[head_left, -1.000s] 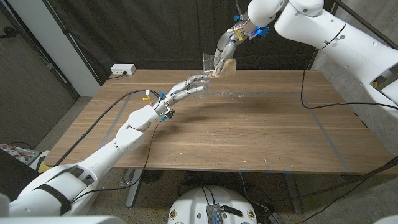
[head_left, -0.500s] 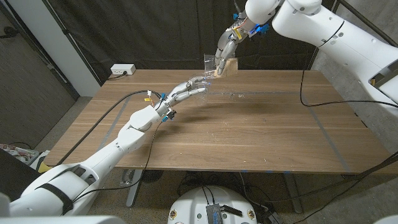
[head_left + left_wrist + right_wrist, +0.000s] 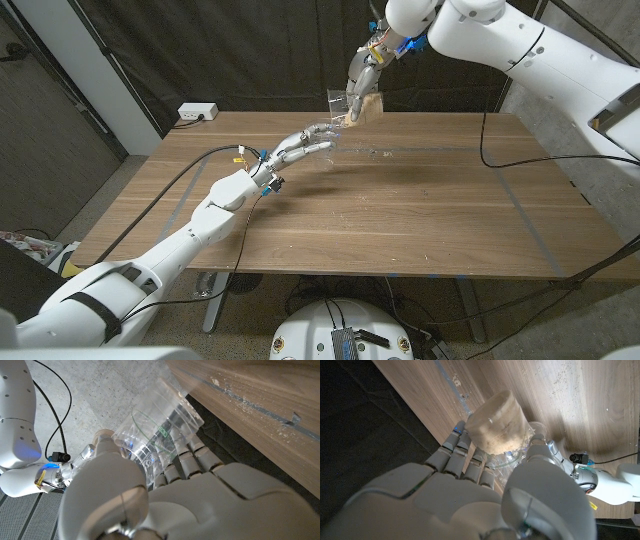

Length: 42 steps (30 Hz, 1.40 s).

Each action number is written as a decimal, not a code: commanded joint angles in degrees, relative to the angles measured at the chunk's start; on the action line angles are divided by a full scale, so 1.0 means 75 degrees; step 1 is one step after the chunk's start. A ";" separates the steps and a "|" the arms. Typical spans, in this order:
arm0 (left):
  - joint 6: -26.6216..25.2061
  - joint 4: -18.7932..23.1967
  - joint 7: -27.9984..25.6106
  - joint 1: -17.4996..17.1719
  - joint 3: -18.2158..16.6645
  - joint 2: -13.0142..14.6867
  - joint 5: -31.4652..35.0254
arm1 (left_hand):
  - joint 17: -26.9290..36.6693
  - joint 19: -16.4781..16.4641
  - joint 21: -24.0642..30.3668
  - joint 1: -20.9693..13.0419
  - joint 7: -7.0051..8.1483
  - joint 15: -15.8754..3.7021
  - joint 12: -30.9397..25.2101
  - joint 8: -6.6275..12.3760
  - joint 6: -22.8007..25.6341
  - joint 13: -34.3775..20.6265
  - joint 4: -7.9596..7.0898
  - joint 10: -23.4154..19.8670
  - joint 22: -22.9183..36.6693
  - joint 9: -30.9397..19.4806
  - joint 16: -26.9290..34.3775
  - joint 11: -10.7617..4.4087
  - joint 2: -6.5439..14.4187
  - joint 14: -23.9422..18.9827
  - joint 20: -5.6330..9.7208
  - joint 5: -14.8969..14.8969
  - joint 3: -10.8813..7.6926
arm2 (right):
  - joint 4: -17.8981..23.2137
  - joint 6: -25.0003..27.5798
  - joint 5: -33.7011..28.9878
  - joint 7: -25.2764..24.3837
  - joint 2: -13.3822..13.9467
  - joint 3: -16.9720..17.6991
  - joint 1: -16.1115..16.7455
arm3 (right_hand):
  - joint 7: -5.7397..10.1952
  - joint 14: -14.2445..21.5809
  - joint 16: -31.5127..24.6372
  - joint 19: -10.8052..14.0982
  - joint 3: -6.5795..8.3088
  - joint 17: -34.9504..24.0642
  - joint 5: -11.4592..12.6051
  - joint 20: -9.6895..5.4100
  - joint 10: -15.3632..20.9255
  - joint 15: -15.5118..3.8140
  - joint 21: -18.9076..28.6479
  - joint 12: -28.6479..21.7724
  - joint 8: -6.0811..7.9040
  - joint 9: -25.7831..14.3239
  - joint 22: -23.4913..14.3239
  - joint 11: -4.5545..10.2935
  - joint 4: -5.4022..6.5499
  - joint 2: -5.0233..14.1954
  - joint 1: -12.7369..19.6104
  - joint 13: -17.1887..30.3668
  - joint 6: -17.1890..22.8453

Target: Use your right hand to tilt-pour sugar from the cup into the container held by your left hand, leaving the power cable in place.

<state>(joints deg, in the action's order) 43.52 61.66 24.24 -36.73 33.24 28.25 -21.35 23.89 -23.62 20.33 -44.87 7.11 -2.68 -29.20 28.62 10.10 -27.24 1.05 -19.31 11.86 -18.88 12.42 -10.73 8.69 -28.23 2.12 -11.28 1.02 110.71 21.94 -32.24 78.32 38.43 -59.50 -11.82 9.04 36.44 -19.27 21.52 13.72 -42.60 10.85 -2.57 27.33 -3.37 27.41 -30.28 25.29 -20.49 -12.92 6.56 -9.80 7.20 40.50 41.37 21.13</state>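
Sugar cup (image 3: 362, 106), gripped in my right hand (image 3: 357, 78), is tilting just above the container (image 3: 325, 139) my left hand (image 3: 298, 146) is clasping.

A robot lab: black curtains (image 3: 230, 50), bare concrete floor (image 3: 60, 190), wooden table (image 3: 400, 220), trailing cables (image 3: 485, 120)

Your cup (image 3: 496, 430) and container (image 3: 159, 435) are clear, glossy plastic. The sugar (image 3: 495, 417) looks grainy and matt; the table (image 3: 400, 210) is smooth wood, your hands (image 3: 165, 500) silver-grey.
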 commanded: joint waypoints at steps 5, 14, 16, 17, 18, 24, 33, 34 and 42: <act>0.0000 0.0197 -0.0025 -0.0088 0.0031 0.0027 0.0066 | -0.0015 -0.0023 0.0067 -0.0158 0.0045 -0.0597 0.0045 -0.0105 -0.0258 -0.0049 -0.0002 0.0015 0.0018 -0.0005 -0.0004 -0.0004 0.0024 -0.0033 -0.0073 -0.0015 -0.0100 | 0.0084 0.0509 -0.0097 0.0085 0.0024 -0.1015 -0.0764 | 0.0066 -0.0017 -0.0064 -0.0024 0.0386 -0.0083 0.0068 -0.0505 0.0000 -0.1359 0.0032 0.0012 0.0061 -0.0089 -0.0031 0.0056 0.0228 0.0307 0.0448 0.0055 0.0152; -0.0089 0.0383 -0.0110 -0.0173 0.0027 0.0083 0.0108 | -0.0047 -0.0027 0.0095 -0.0267 -0.0105 -0.0547 -0.0068 0.0108 0.0291 -0.0100 -0.0010 -0.0373 0.0017 -0.0035 0.0038 0.0008 -0.0015 -0.0252 -0.0093 -0.0023 -0.0171 | 0.0132 0.0562 -0.0007 0.0085 0.0080 -0.1301 -0.0983 | 0.0084 -0.0051 -0.0089 -0.0027 0.0421 -0.0170 0.0055 -0.0512 0.0067 -0.1358 0.0054 -0.0025 0.0134 -0.0186 -0.0035 0.0093 0.0173 0.0232 0.0555 0.0090 0.0325; -0.0117 0.0406 -0.0118 -0.0180 0.0026 0.0097 0.0112 | -0.0046 -0.0038 0.0103 -0.0276 -0.0150 -0.0531 -0.0082 0.0166 0.0424 -0.0113 -0.0018 -0.0409 0.0017 -0.0043 0.0041 0.0020 -0.0004 -0.0282 -0.0095 -0.0025 -0.0182 | 0.0133 0.0561 -0.0003 0.0085 0.0087 -0.1334 -0.1003 | 0.0106 -0.0035 -0.0106 -0.0026 0.0426 -0.0198 0.0049 -0.0504 0.0053 -0.1359 0.0060 -0.0024 0.0156 -0.0215 -0.0035 0.0142 0.0165 0.0219 0.0579 0.0103 0.0369; -0.0123 0.0410 -0.0111 -0.0181 0.0027 0.0100 0.0106 | -0.0045 -0.0049 0.0110 -0.0285 -0.0129 -0.0532 -0.0069 0.0142 0.0363 -0.0118 -0.0016 -0.0378 0.0018 -0.0042 0.0037 0.0010 -0.0012 -0.0289 -0.0125 -0.0026 -0.0185 | 0.0132 0.0574 0.0016 0.0085 0.0090 -0.1369 -0.1031 | 0.0109 -0.0032 -0.0112 -0.0026 0.0426 -0.0209 0.0046 -0.0503 0.0082 -0.1359 0.0062 -0.0038 0.0169 -0.0227 -0.0035 0.0101 0.0162 0.0210 0.0588 0.0109 0.0397; -0.0122 0.0407 -0.0105 -0.0178 0.0030 0.0101 0.0107 | -0.0045 -0.0050 0.0112 -0.0288 -0.0151 -0.0532 -0.0063 0.0145 0.0367 -0.0122 -0.0017 -0.0367 0.0018 -0.0043 0.0032 -0.0034 -0.0015 -0.0284 -0.0108 -0.0026 -0.0186 | 0.0139 0.0565 0.0013 0.0085 0.0094 -0.1382 -0.1038 | 0.0100 -0.0025 -0.0117 -0.0027 0.0429 -0.0215 0.0046 -0.0509 0.0085 -0.1360 0.0063 -0.0040 0.0168 -0.0233 -0.0035 0.0104 0.0164 0.0215 0.0591 0.0111 0.0391; -0.0104 0.0368 -0.0079 -0.0156 0.0053 0.0071 0.0111 | -0.0039 -0.0055 0.0126 -0.0334 -0.0203 -0.0539 -0.0115 0.0234 0.0550 -0.0168 -0.0019 -0.0497 0.0015 -0.0058 0.0030 0.0012 -0.0045 -0.0369 -0.0099 -0.0027 -0.0200 | 0.0193 0.0568 -0.0045 0.0085 0.0115 -0.1565 -0.1161 | 0.0115 -0.0024 -0.0128 -0.0024 0.0435 -0.0253 0.0036 -0.0502 0.0095 -0.1359 0.0074 -0.0052 0.0198 -0.0282 -0.0035 0.0101 0.0152 0.0185 0.0629 0.0134 0.0448; -0.0099 0.0387 -0.0075 -0.0158 0.0054 0.0073 0.0107 | -0.0012 -0.0035 0.0147 -0.0359 -0.0095 -0.0519 -0.0022 0.0117 0.0280 -0.0241 -0.0079 -0.0287 0.0017 -0.0029 -0.0044 0.0032 -0.0024 -0.0280 -0.0118 -0.0029 -0.0226 | 0.0186 0.0527 -0.0020 0.0085 0.0083 -0.1793 -0.1328 | 0.0068 0.0012 -0.0169 -0.0037 0.0464 -0.0327 0.0030 -0.0504 0.0089 -0.1360 0.0088 -0.0062 0.0202 -0.0364 -0.0038 0.0110 0.0162 0.0215 0.0691 0.0171 0.0425; -0.0100 0.0391 -0.0079 -0.0157 0.0054 0.0077 0.0117 | -0.0013 -0.0033 0.0149 -0.0349 -0.0163 -0.0531 -0.0068 0.0181 0.0432 -0.0249 -0.0095 -0.0412 0.0017 -0.0035 -0.0049 0.0041 -0.0022 -0.0267 -0.0102 -0.0026 -0.0226 | 0.0182 0.0505 -0.0032 0.0085 0.0078 -0.1796 -0.1326 | 0.0072 0.0008 -0.0167 -0.0037 0.0467 -0.0331 0.0030 -0.0507 0.0088 -0.1359 0.0090 -0.0062 0.0198 -0.0369 -0.0038 0.0112 0.0162 0.0215 0.0695 0.0174 0.0414; -0.0123 0.0375 -0.0053 -0.0136 0.0056 0.0080 0.0098 | 0.0004 -0.0049 0.0177 -0.0421 -0.0202 -0.0521 -0.0122 0.0260 0.0621 -0.0307 -0.0100 -0.0575 0.0014 -0.0019 -0.0002 -0.0030 -0.0055 -0.0443 -0.0100 -0.0024 -0.0248 | 0.0140 0.0410 -0.0074 0.0085 0.0037 -0.1837 -0.1327 | 0.0116 -0.0019 -0.0173 -0.0047 0.0474 -0.0395 0.0018 -0.0503 0.0094 -0.1359 0.0107 -0.0076 0.0247 -0.0451 -0.0041 0.0118 0.0154 0.0177 0.0756 0.0215 0.0514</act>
<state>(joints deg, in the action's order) 42.74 64.50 23.62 -37.89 33.59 28.79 -20.55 23.80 -23.72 21.05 -47.62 5.82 -3.07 -29.86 29.94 13.30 -29.37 0.77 -22.67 11.85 -18.86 12.41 -10.64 8.09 -30.71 1.61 -11.24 -0.45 112.04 25.95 -32.37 78.94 39.11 -72.34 -21.31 8.61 36.23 -20.35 21.34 14.66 -45.27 11.07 -2.36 27.65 -3.57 27.98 -30.53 26.75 -23.55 -12.91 7.30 -10.74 6.14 43.19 42.71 23.37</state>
